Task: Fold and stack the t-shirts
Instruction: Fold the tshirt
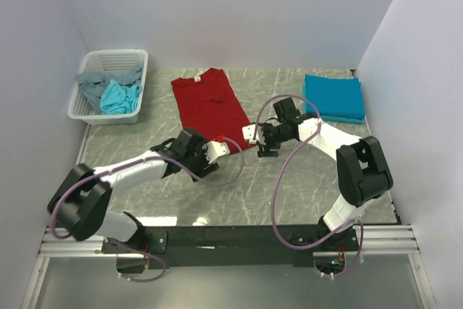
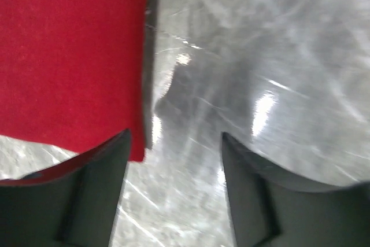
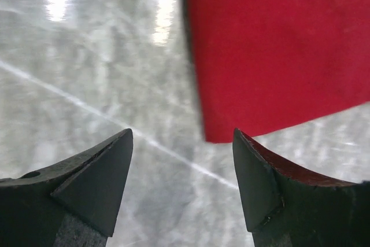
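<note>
Left gripper (image 1: pixel 233 146): jaws apart, holding nothing, hovering low at the red shirt's bottom-left hem corner; its wrist view shows that corner just above the left finger (image 2: pixel 87 195).
Right gripper (image 1: pixel 268 151): also spread and empty, poised at the bottom-right hem corner, red cloth peeking beside its right finger (image 3: pixel 277 189).
Red shirt (image 1: pixel 210 103): centre frame, lying flat on the table (image 1: pixel 217 200), collar toward the far wall, sleeves already tucked in by the look of it.
Step in hand: I'd say both arms are lining up on the hem for the lengthwise fold.
Next move: each gripper needs to drop onto its corner, pinch cloth only, then lift and carry the hem toward the collar together.
Blue shirt (image 1: pixel 334 97): right of centre, upper frame, folded, likely the base of the stack.
Basket (image 1: pixel 90 110): upper left, grey shirt (image 1: pixel 94 83) and turquoise shirt (image 1: pixel 119 98) bunched inside, waiting.
</note>
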`<state>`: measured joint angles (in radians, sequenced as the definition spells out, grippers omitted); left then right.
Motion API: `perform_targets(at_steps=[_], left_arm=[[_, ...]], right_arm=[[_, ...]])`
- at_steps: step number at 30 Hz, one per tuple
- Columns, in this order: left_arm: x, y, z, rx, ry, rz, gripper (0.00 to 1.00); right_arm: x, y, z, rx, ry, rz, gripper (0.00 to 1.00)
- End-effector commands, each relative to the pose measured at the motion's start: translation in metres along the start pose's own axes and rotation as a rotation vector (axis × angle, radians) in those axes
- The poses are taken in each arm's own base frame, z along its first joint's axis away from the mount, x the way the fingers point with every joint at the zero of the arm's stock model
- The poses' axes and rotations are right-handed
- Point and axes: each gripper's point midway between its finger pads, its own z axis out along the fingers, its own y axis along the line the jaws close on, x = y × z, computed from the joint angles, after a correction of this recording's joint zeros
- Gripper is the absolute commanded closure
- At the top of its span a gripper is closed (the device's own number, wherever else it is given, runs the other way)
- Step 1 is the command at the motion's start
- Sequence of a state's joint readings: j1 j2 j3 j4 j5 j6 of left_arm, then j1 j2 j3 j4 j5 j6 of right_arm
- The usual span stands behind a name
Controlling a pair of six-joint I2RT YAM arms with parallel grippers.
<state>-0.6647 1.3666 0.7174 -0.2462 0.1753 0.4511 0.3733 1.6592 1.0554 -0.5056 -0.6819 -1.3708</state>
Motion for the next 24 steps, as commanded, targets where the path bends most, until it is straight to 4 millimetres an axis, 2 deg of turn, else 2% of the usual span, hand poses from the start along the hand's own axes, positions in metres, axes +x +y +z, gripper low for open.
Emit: perform_targets(at_steps=[1, 2, 3, 5, 9, 11, 12, 13, 15, 18, 19, 24], left_arm=[[-0.012, 0.027, 0.010, -0.090, 0.027, 0.062, 0.34], [-0.003, 0.027, 0.019, -0.084, 0.070, 0.058, 0.36], [-0.003, 0.034, 0.021, -0.122, 0.091, 0.045, 0.40], [0.004, 0.035, 0.028, -0.121, 0.126, 0.032, 0.41], [0.018, 0.040, 0.029, -0.162, 0.181, 0.032, 0.45], [0.024, 0.042, 0.030, -0.175, 0.202, 0.035, 0.50], [0.026, 0.040, 0.031, -0.169, 0.207, 0.029, 0.54], [0.026, 0.040, 0.031, -0.169, 0.205, 0.027, 0.59], [0.030, 0.040, 0.031, -0.173, 0.213, 0.034, 0.62], [0.029, 0.043, 0.027, -0.194, 0.198, 0.034, 0.62], [0.028, 0.044, 0.025, -0.201, 0.189, 0.034, 0.61], [0.033, 0.051, 0.025, -0.207, 0.182, 0.014, 0.61]], right_arm=[[-0.020, -0.025, -0.004, 0.100, -0.036, -0.147, 0.24], [-0.019, -0.028, -0.002, 0.118, -0.021, -0.165, 0.24], [-0.014, -0.021, 0.001, 0.114, -0.011, -0.170, 0.24], [-0.017, -0.023, 0.003, 0.137, -0.006, -0.220, 0.24], [-0.014, -0.016, 0.014, 0.122, 0.021, -0.273, 0.24], [-0.016, -0.021, 0.020, 0.149, 0.038, -0.324, 0.25], [-0.008, -0.019, 0.023, 0.155, 0.068, -0.333, 0.25], [-0.009, -0.026, 0.026, 0.187, 0.073, -0.365, 0.25], [-0.008, -0.030, 0.032, 0.211, 0.092, -0.378, 0.26], [-0.001, -0.032, 0.041, 0.212, 0.117, -0.369, 0.27], [-0.002, -0.041, 0.040, 0.244, 0.126, -0.380, 0.27], [0.002, -0.050, 0.049, 0.249, 0.152, -0.366, 0.32]])
